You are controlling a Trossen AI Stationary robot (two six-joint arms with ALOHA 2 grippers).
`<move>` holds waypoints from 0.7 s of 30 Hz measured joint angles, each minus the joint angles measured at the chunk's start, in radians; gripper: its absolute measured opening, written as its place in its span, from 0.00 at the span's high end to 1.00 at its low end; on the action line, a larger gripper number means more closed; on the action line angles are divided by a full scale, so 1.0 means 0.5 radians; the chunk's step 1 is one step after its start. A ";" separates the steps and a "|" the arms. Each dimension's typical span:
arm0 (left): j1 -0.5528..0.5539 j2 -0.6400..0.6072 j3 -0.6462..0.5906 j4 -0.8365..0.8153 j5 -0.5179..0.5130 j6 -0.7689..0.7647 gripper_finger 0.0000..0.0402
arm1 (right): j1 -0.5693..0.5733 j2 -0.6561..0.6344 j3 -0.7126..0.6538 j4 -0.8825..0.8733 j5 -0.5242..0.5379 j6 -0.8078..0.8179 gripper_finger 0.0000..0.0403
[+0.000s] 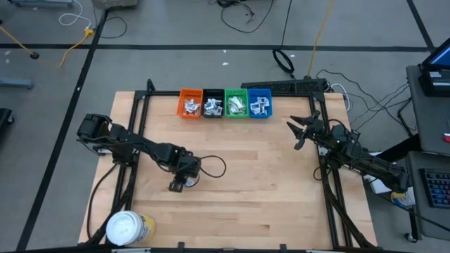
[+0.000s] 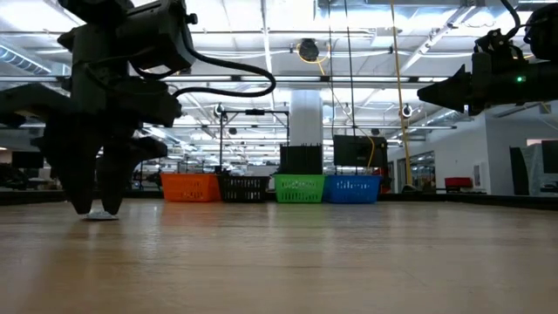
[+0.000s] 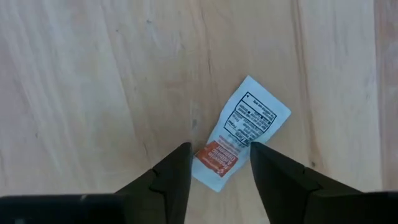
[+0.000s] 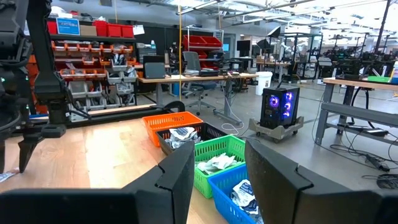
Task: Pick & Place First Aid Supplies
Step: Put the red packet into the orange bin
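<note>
One first aid packet, a small white sachet with black print and an orange end, lies flat on the wooden table. My left gripper points down over it, open, one finger on each side of the orange end. In the low view the fingertips stand just above the table beside the packet. In the high view this gripper is left of the table's middle. My right gripper waits, open and raised, at the right side.
Four bins stand in a row at the far edge, orange, black, green and blue, each holding packets. A white-lidded yellow tub stands at the near left corner. Bare wood lies between the arms.
</note>
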 joint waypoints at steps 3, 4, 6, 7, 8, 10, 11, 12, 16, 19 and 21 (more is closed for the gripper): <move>0.000 0.000 -0.001 -0.001 -0.001 0.073 0.63 | -0.001 0.000 0.000 0.000 0.000 -0.001 0.65; 0.004 0.000 -0.002 -0.001 -0.001 0.089 0.66 | 0.000 0.000 0.000 0.000 -0.001 0.000 0.65; 0.013 0.000 -0.003 -0.001 -0.002 0.108 0.72 | -0.001 0.000 0.000 0.000 0.000 -0.001 0.65; 0.017 0.000 -0.003 -0.001 -0.001 0.114 0.75 | -0.001 0.000 0.000 0.000 0.000 -0.001 0.65; 0.016 0.000 -0.003 -0.001 -0.002 0.115 0.78 | 0.000 0.000 0.000 0.000 0.000 0.000 0.65; 0.017 0.001 -0.004 0.000 -0.009 0.121 0.84 | 0.000 0.000 0.000 0.000 0.000 0.000 0.65; 0.018 0.001 -0.006 0.001 -0.008 0.126 0.86 | 0.000 0.000 0.000 0.000 -0.001 0.000 0.65; 0.018 0.001 -0.010 0.010 -0.002 0.128 0.89 | 0.000 0.000 0.000 0.000 0.000 0.000 0.65; 0.022 -0.001 -0.057 0.085 0.094 0.096 0.97 | 0.000 0.000 0.000 0.000 -0.001 0.000 0.65; 0.023 -0.010 -0.055 0.074 0.113 -0.022 0.99 | 0.000 0.000 0.000 0.000 -0.001 0.000 0.65; 0.049 -0.058 -0.046 0.005 0.110 -0.091 0.99 | -0.001 0.000 0.000 0.000 -0.001 -0.001 0.65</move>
